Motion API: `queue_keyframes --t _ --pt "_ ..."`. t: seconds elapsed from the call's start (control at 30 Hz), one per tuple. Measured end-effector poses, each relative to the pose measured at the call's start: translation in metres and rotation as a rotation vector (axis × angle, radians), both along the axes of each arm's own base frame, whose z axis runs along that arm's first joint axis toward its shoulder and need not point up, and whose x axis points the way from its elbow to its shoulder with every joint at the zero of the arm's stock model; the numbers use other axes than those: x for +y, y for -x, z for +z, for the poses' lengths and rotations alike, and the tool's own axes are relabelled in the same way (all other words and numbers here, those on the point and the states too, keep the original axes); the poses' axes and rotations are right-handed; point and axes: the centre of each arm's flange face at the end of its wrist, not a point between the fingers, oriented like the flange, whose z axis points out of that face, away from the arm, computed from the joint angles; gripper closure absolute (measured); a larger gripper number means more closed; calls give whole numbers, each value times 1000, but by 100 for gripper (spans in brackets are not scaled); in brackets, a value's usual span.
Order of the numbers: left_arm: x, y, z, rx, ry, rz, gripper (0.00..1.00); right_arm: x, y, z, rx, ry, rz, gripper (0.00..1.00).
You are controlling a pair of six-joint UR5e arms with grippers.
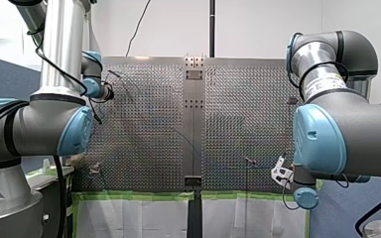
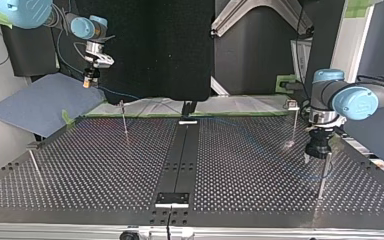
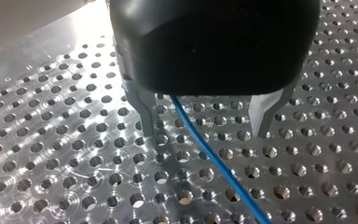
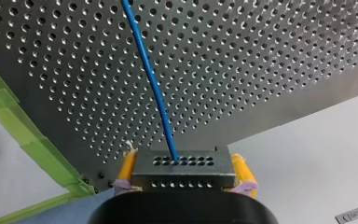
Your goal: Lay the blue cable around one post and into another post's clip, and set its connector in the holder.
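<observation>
— Where's the cable sitting right now?
— The blue cable is strung between the two arms; the right tool hangs beyond the far edge of the worktop at the top view's left, its yellow pads clamped on the connector; the cable leaves the connector's face and runs ahead over the perforated plate.
— And the other arm?
— The left tool sits low over the worktop at the top view's right, its metal fingers spread wide and gripping nothing; the cable passes between them, nearer one finger than the other, and as far as I can see it touches neither.
— So which way does it lie?
— Its long axis runs across the worktop, from the connector at one side toward the left tool at the other; the connector end points off past the edge; whether it bears on any post I can't tell.
— What worries you?
— Those open fingers; if the left arm swings before it closes, the cable could slide out from between them; the tips look near the holes, so a low sweep might snag; there's a thin post just beside that tool, and a careless turn could knock it; and if the right arm pulls hard, the strain lands where the cable meets the connector.
</observation>
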Motion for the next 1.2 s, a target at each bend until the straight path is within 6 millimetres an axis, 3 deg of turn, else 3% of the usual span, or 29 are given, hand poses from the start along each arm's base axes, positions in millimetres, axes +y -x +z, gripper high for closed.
queue_keyframes --t 0.27,0.67,1.2 --pt "1 -1 -5 8 6 14 0 1 -1 -1 0 -6 6 100" --pt "0 -7 -59 103 28 20 0 2 -3 -3 1 -10 11 100" --pt "4 2 -77 138 33 80 0 2 -8 -4 0 -13 27 100"
